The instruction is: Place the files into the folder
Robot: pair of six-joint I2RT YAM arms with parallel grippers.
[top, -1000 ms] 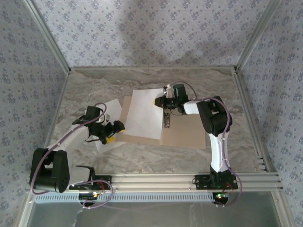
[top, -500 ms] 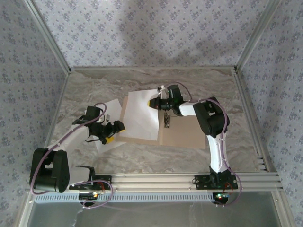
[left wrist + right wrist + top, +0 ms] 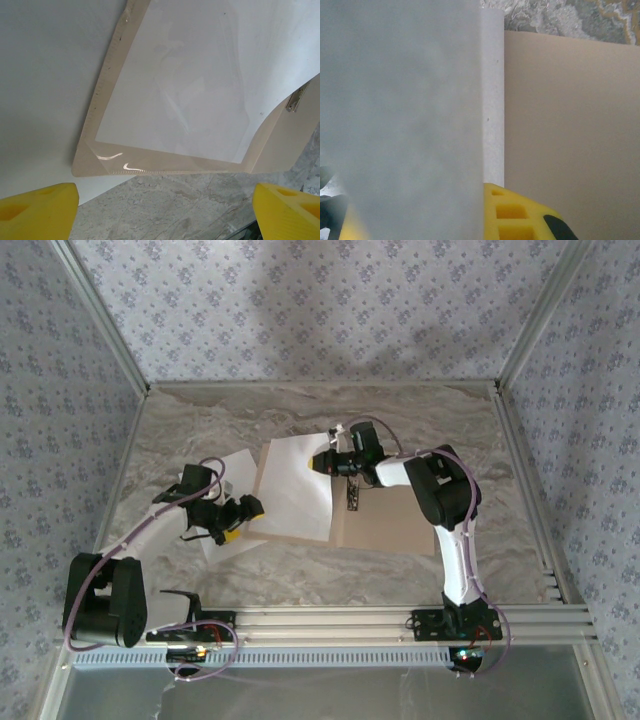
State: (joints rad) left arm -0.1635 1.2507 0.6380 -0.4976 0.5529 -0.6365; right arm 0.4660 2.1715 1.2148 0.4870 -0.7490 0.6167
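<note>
At the left, a thin white paper sheet [image 3: 222, 490] lies on the marbled bench [image 3: 200, 420], outside the flat tan cardboard folder [image 3: 385, 525]. The left claw [image 3: 240, 520] hovers over it, yellow jaws wide apart and holding nothing. A second white paper sheet [image 3: 295, 490] rests on the folder's left leaf, its right edge pinched in the closed right claw [image 3: 322, 460] near the small grey metal clip [image 3: 352, 495]. One file looks nearly placed, one is left, and the folder is open. The left wrist view adds the tan border around the placed sheet and its curling right edge. The right wrist view shows that sheet blurred near the lens, beside bare cardboard.
</note>
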